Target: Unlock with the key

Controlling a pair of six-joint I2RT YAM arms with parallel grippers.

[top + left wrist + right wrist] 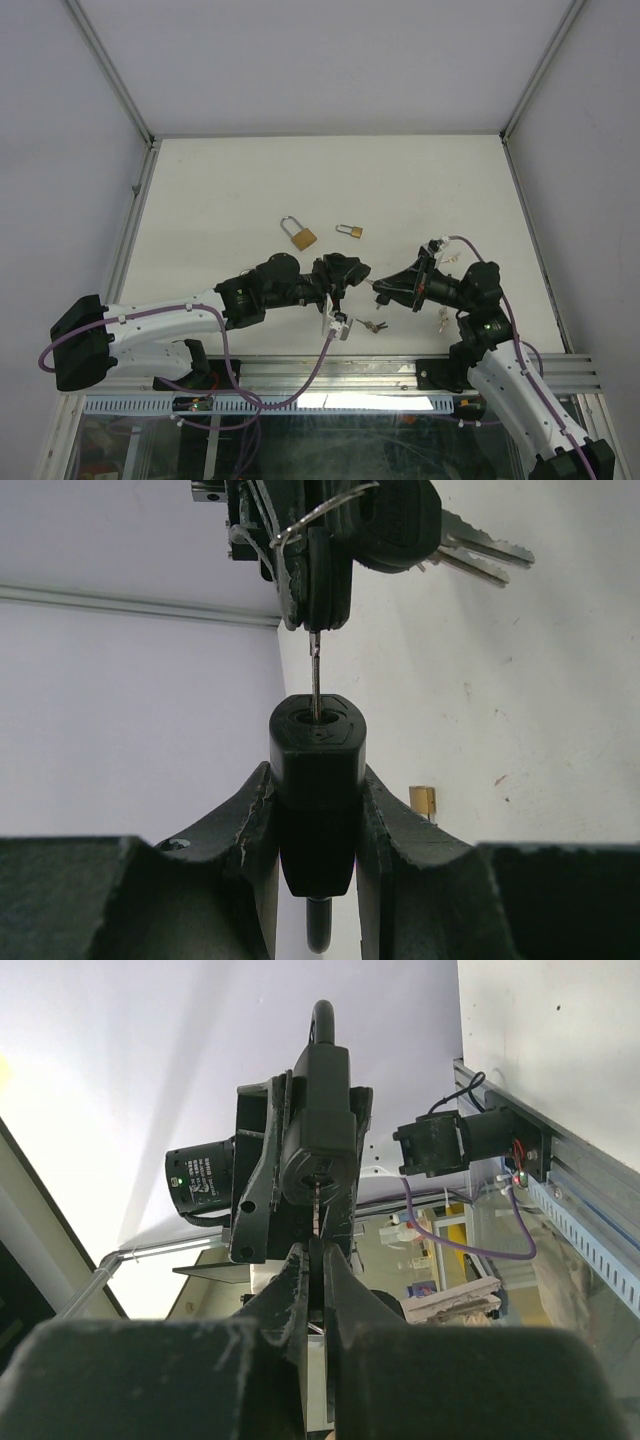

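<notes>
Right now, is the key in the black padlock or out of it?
Partly in: the key's tip sits in the keyway of the black padlock, with most of its blade showing above.

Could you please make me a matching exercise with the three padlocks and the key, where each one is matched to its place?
Things:
1. black padlock
2. key
3. larger brass padlock
4. smaller brass padlock

Places:
a. on the table, right of the other brass one
b. clamped in the left gripper
c. on the table, left of the other brass one
d. in the right gripper, tip at the keyhole

Pairs: 1-b, 2-d, 3-c, 4-a
</notes>
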